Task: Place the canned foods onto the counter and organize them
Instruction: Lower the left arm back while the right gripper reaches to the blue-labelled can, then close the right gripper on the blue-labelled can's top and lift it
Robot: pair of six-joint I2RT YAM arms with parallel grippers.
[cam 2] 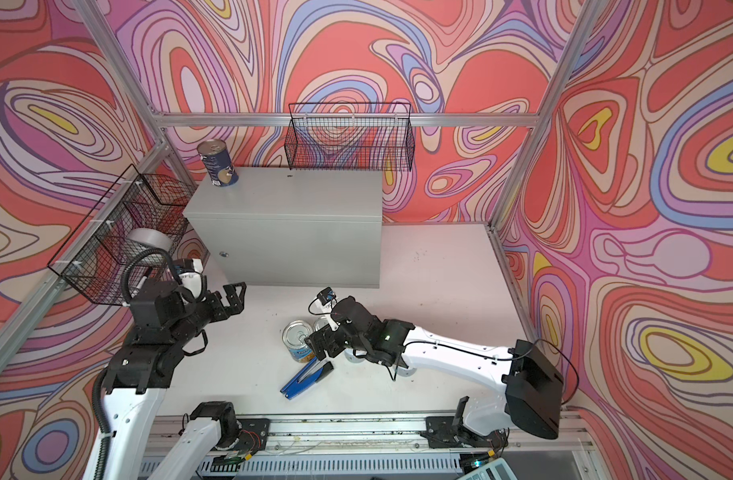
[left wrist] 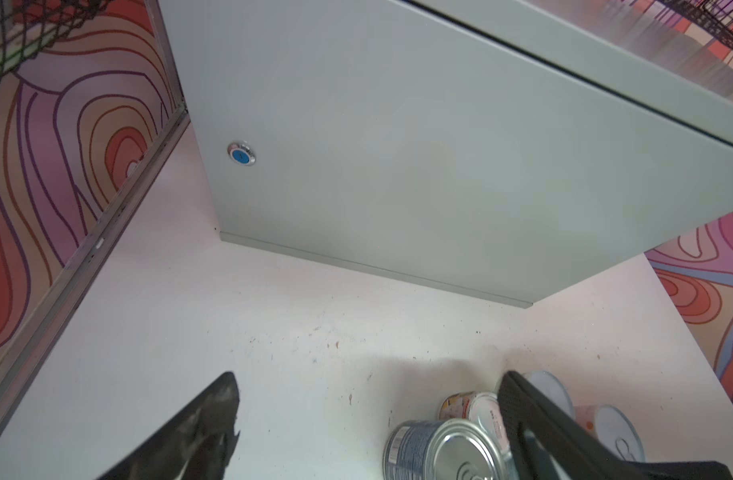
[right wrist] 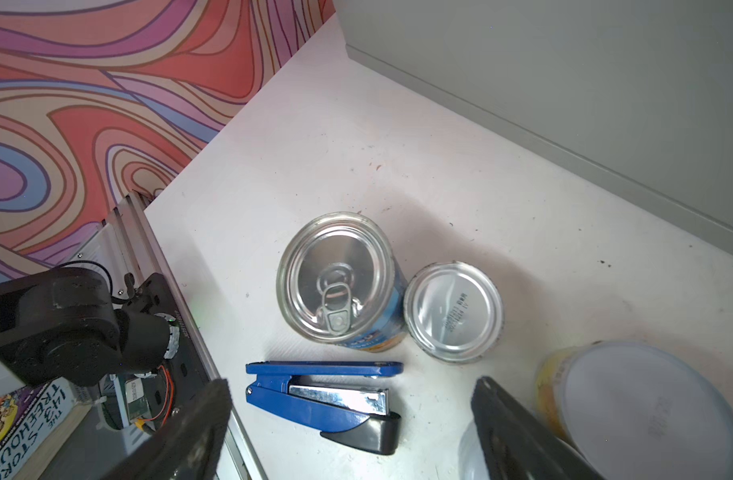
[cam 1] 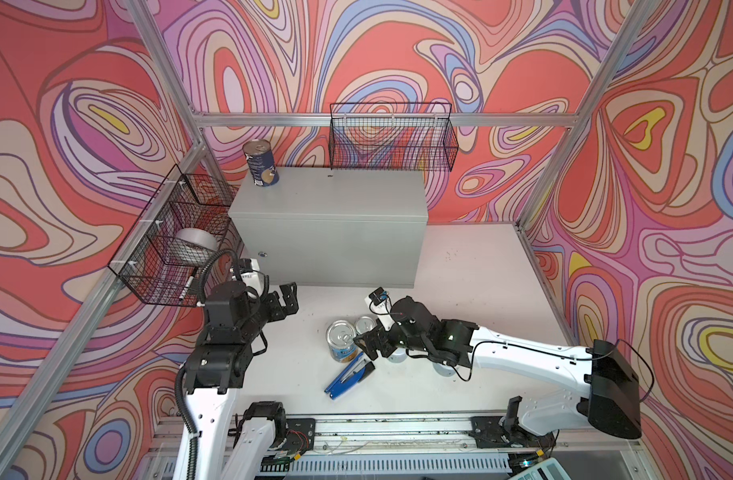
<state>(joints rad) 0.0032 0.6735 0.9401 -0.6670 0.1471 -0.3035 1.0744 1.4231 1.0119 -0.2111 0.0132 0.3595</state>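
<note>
Hovering low over the table [cam 1: 460, 270], the right gripper [right wrist: 350, 384] has its jaws spread wide and holds nothing. Just beneath it lies a blue stapler [right wrist: 323, 399]; just ahead stand a tall can [right wrist: 335, 278] and a small can [right wrist: 452, 311], side by side. Beyond them rises the counter [cam 1: 335, 199], one blue can [cam 1: 261, 164] already on top. Best to clear the stapler, straddle the tall can squarely, then close. The left gripper [cam 1: 289, 299] hangs open, empty.

Swirling red, pink and lilac walls [cam 1: 398, 50] enclose a white tabletop [cam 1: 473, 266], edged by silver rails [cam 1: 273, 119]. Black wire baskets [cam 1: 392, 141] hang on the far and left walls.
</note>
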